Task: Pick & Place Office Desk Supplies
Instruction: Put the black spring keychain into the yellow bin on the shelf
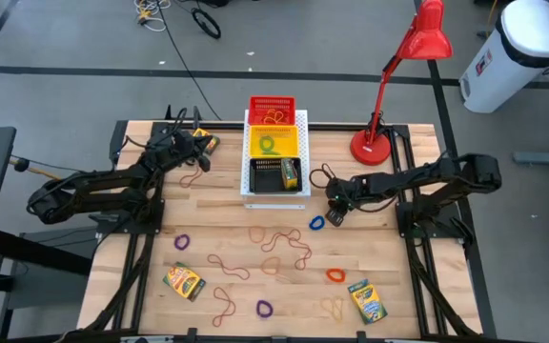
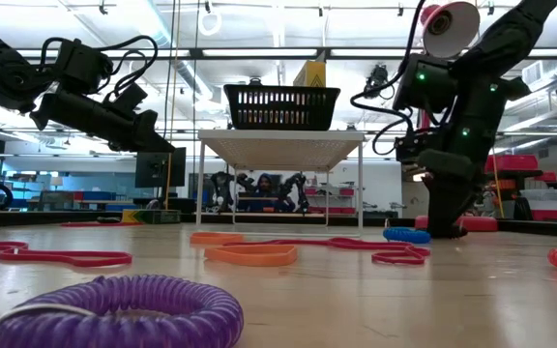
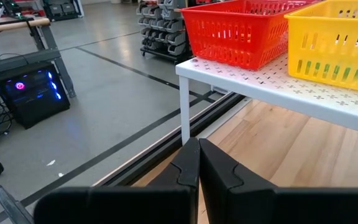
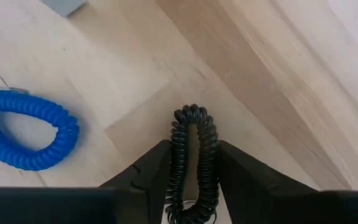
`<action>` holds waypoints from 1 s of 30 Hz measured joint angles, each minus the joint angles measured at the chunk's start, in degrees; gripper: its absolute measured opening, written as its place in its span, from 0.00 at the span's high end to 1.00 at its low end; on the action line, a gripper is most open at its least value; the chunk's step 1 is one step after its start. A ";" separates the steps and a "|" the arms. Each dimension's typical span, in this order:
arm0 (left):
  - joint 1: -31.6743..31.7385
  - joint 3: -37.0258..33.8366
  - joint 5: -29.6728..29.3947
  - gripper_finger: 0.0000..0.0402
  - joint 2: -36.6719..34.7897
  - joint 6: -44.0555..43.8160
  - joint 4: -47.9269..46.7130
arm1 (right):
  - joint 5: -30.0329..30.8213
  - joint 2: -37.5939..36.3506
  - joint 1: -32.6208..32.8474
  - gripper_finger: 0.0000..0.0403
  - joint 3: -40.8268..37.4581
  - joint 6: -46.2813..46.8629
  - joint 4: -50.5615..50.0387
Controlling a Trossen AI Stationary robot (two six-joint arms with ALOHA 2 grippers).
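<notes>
Left gripper (image 3: 197, 165) raised near table's back-left corner beside white shelf (image 3: 253, 81), fingers pressed together, holding nothing. Right gripper (image 4: 191, 165) low over table right of shelf, fingers squeezing black coil loop (image 4: 191, 155). Blue coil loop (image 4: 27, 134) just beside on wood.

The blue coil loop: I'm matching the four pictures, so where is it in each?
High view: blue coil loop on the wood beside the right gripper.
Low view: right of centre, near the dark arm.
Left wrist view: not in it.
Right wrist view: at the left.
Shared landmark: the right gripper.
</notes>
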 joint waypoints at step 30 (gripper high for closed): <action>0.02 0.00 -0.02 0.98 0.02 0.00 0.00 | 16.00 -5.83 11.73 0.92 7.16 12.78 -11.51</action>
